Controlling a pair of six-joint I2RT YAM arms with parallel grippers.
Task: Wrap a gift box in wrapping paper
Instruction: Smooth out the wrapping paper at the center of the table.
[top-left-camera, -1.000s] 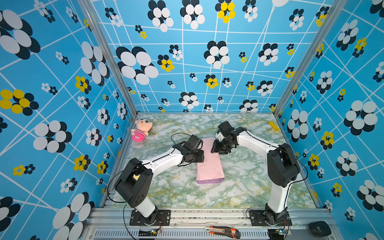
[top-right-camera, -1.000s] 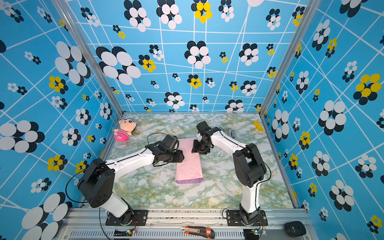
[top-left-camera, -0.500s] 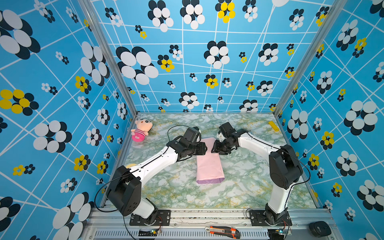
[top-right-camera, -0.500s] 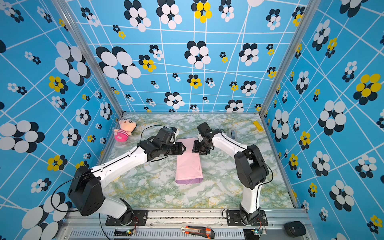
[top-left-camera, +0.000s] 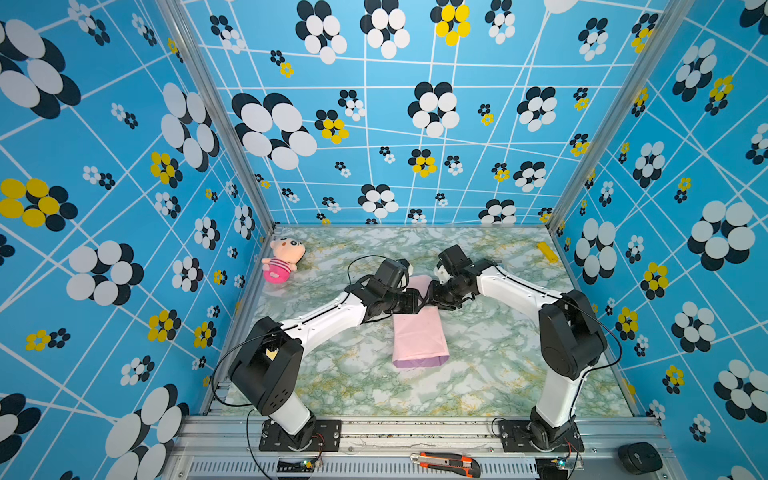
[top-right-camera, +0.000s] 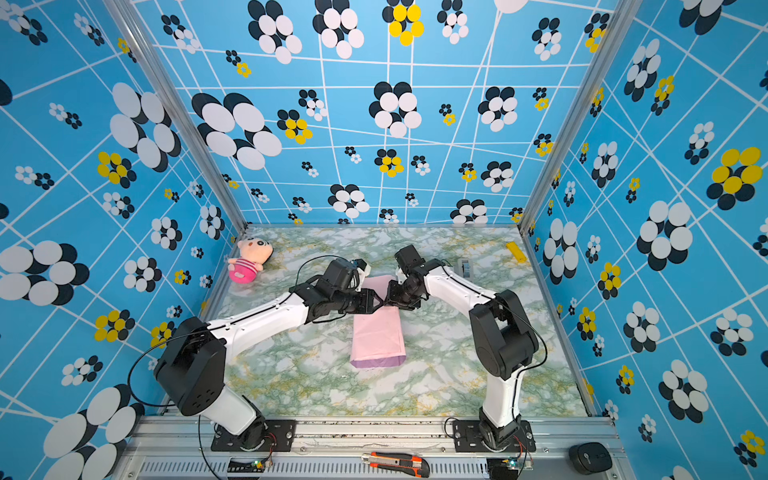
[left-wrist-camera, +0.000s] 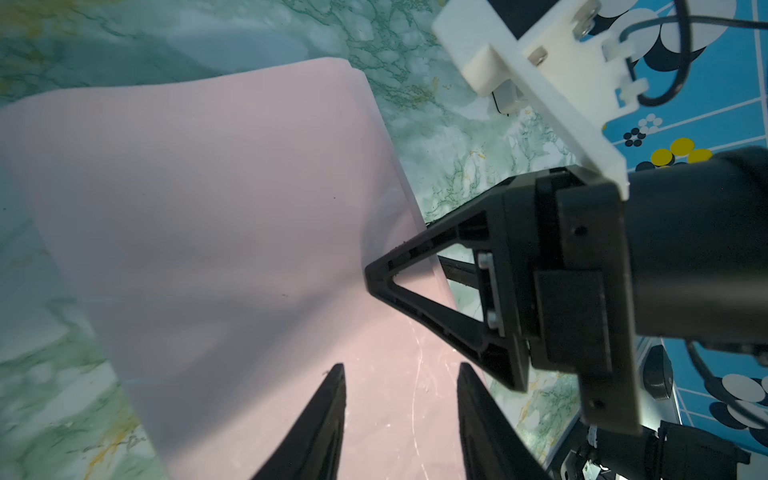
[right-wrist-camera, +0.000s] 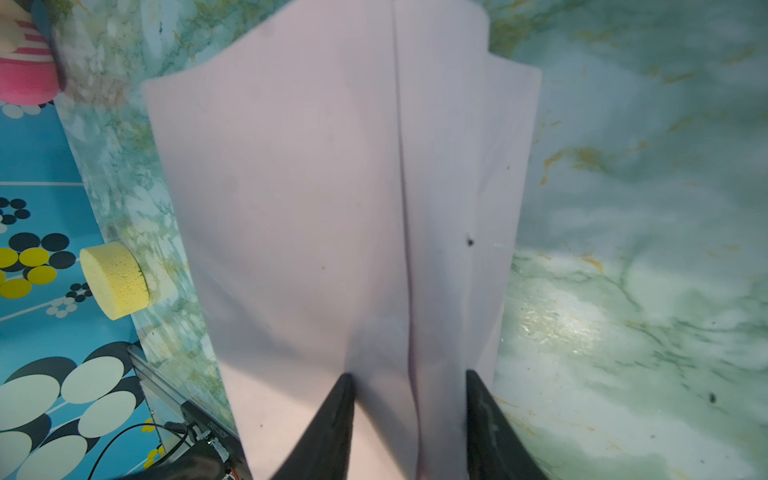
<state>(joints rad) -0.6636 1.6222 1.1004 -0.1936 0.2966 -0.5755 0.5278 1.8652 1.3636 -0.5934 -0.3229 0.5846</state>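
The wrapping paper (top-left-camera: 419, 336) lies on the marbled table (top-left-camera: 498, 374) as a long folded band, pale pink face up. Its long axis runs near to far, and a lilac strip (top-left-camera: 420, 362) shows along its near end. That near half lies flat with nothing on it. Further back, over the far half, the two arms come in across the axis. The left gripper (top-left-camera: 417, 300) reaches in from the left and the right gripper (top-left-camera: 435, 296) from the right, their tips almost meeting above the band's midline. In the left wrist view the left gripper's fingers (left-wrist-camera: 332, 399) stand moderately apart over the pink sheet, with only paper showing in the gap. In the right wrist view the right gripper's fingers (right-wrist-camera: 345, 399) are also moderately apart, astride a lengthwise seam (right-wrist-camera: 401, 187), their tips against the paper. Whether they squeeze it or only rest on it cannot be told. The gift box is not visible in any view; I judge it sits under the paper about where the tips meet. Neither arm is clearly nearer, so the coming move probably turns on this crosswise approach. The paper's far end (top-left-camera: 420, 280) pokes out just beyond the grippers.
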